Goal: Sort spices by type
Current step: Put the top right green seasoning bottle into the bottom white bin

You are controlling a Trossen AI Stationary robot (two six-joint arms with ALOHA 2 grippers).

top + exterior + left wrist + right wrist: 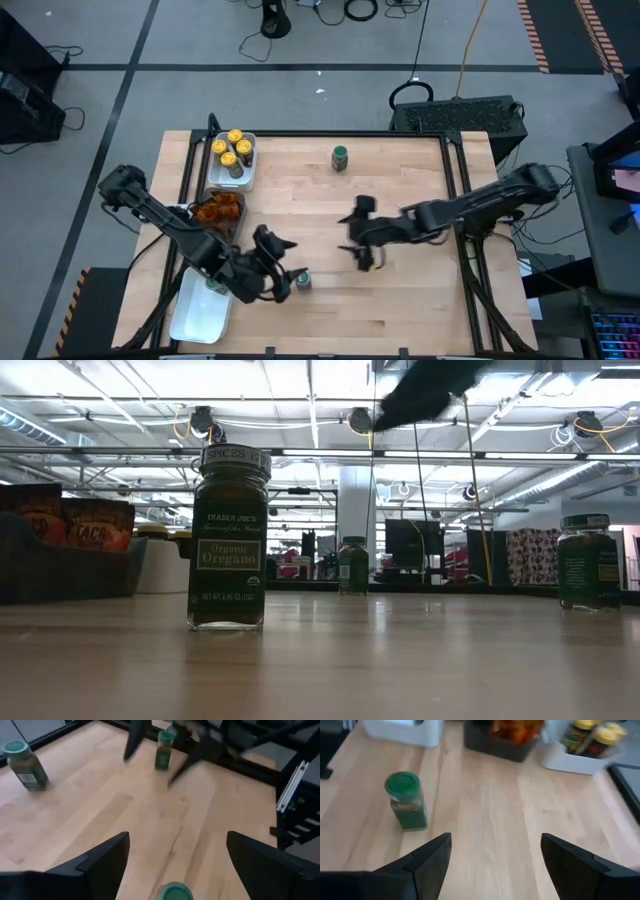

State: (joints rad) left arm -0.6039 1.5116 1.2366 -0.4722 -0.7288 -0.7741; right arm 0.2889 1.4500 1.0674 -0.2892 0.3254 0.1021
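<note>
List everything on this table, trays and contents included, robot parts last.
Green-lid jars: three, standing on the bare wood; one at the far middle, one by the left gripper, one by the right gripper.
Yellow-lid jars: about four, in the far white tray.
Packets: several, orange-brown, in the dark grey tray.
Near white tray: one, at the left front corner; contents unclear.
Table: one, light wood.
Left gripper: open, over the front-left jar.
Right gripper: open, mid-table.
</note>
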